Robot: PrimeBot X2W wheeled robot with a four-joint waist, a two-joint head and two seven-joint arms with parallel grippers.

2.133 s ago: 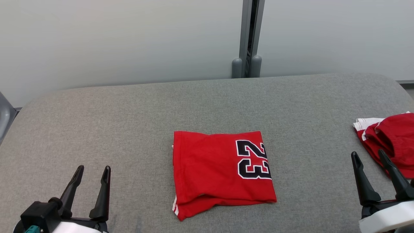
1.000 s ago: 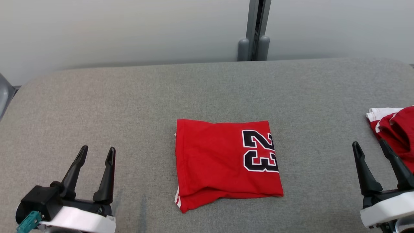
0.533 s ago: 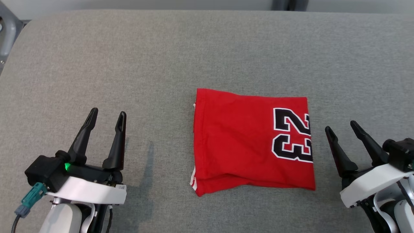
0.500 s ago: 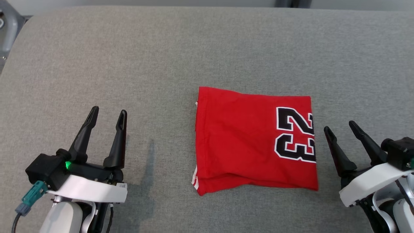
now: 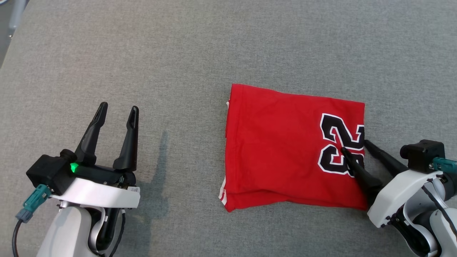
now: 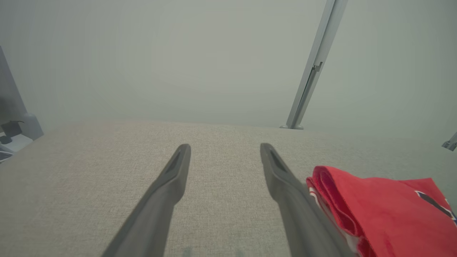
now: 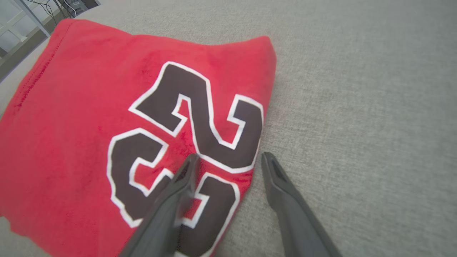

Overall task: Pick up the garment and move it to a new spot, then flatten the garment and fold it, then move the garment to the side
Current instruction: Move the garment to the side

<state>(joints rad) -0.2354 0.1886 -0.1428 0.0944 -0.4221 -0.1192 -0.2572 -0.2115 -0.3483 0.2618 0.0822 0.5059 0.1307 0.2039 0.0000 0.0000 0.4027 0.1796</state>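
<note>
Garment (image 5: 282, 150), folded red with a black number, is lying right of centre on the grey worktop (image 5: 178, 53). I'm seeing my right tool (image 5: 354, 145) spread wide, straddling the garment's right edge at lower right. My left tool (image 5: 119, 106) is gaping at lower left, well apart from it.

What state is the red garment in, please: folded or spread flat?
Folded: the garment lies as a compact rectangle, layered edges show along its near side, and the printed number runs off its right edge.
</note>
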